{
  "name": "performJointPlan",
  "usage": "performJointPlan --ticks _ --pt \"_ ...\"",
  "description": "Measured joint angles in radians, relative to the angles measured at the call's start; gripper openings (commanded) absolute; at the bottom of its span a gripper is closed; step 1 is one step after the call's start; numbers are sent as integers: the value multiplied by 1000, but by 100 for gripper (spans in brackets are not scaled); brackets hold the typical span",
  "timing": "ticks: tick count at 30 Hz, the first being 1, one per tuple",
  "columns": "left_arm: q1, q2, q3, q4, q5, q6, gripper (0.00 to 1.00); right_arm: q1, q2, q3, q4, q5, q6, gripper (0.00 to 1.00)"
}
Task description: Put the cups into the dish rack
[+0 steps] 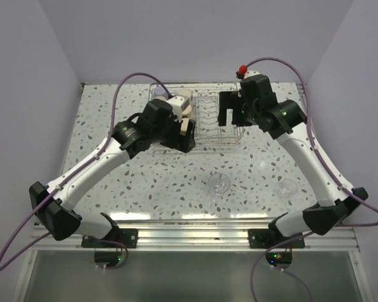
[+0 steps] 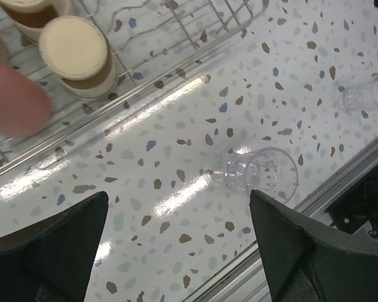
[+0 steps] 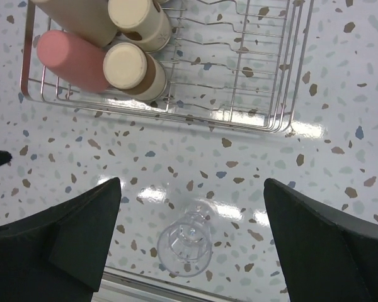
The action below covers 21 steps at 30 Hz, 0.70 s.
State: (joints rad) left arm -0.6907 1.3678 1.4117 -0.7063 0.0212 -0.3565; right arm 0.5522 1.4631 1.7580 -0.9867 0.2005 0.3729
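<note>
The silver wire dish rack (image 1: 209, 131) stands at the back middle of the table. In its left part lie a lavender cup (image 1: 159, 92), beige cups (image 1: 180, 100) and a pink-red cup (image 3: 72, 58). The right wrist view shows beige cups (image 3: 133, 67) beside the pink-red one in the rack (image 3: 283, 75). A clear cup (image 1: 219, 184) lies on the table in front of the rack, also seen in the left wrist view (image 2: 259, 173) and the right wrist view (image 3: 186, 244). My left gripper (image 1: 188, 135) is open and empty over the rack's left front. My right gripper (image 1: 230, 119) is open and empty over its right part.
A second clear cup (image 1: 288, 187) sits on the table at the right front, also in the left wrist view (image 2: 365, 94). A metal rail (image 1: 189, 226) runs along the table's near edge. White walls close in the back and sides.
</note>
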Motion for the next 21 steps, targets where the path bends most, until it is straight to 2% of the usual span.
performJointPlan --ticks 8,12,21 --pt "-148 164 -3 1 61 1 94 -44 -145 -138 -2 19 0 98" --pt "-166 270 -3 4 91 2 89 -57 -188 -194 -5 21 0 98" --pt "-208 443 -3 24 159 27 87 -76 -202 -229 -22 26 -1 98"
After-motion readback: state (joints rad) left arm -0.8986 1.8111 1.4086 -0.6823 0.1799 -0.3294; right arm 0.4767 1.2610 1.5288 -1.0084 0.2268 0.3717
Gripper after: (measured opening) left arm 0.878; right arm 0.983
